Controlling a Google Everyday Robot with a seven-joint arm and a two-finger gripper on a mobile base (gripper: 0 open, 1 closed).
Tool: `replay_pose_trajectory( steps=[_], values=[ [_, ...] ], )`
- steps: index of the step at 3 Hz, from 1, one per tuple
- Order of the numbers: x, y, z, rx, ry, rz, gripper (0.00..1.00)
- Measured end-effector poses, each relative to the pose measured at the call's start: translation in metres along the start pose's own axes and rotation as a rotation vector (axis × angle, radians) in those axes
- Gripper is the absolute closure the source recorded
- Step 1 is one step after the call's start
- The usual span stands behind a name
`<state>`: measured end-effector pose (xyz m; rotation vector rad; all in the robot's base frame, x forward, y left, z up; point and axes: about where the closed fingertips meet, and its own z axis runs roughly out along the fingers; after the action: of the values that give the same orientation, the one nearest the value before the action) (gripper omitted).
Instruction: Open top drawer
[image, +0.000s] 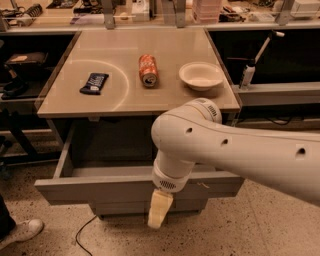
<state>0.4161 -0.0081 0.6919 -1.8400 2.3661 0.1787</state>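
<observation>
Top drawer (100, 190) stands pulled well out from under the table (175, 102), its shallow grey inside showing. The gripper (160, 210) hangs from the white arm (240, 152) just in front of the drawer's front, right of centre, and reaches below its lower edge; it seems to touch the front, but I cannot tell whether it grasps anything. On the table lie a dark snack packet (94, 83), a can (148, 70) on its side and a white bowl (201, 75).

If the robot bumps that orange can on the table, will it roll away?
Probably: the can lies on its side on the smooth table, so a sideways nudge would likely roll it. It looks like thin metal, so probably light. The gripper is down by the open top drawer.
</observation>
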Motion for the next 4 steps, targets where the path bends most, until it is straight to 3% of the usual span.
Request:
replay_pose_trajectory(
  steps=[1,2,4],
  values=[
    [0.015,0.028,-0.007,0.001,0.022,0.043,0.00],
    [0.016,0.030,-0.008,0.002,0.024,0.044,0.00],
    [-0.033,-0.027,0.012,0.000,0.016,-0.061,0.00]
  ],
)
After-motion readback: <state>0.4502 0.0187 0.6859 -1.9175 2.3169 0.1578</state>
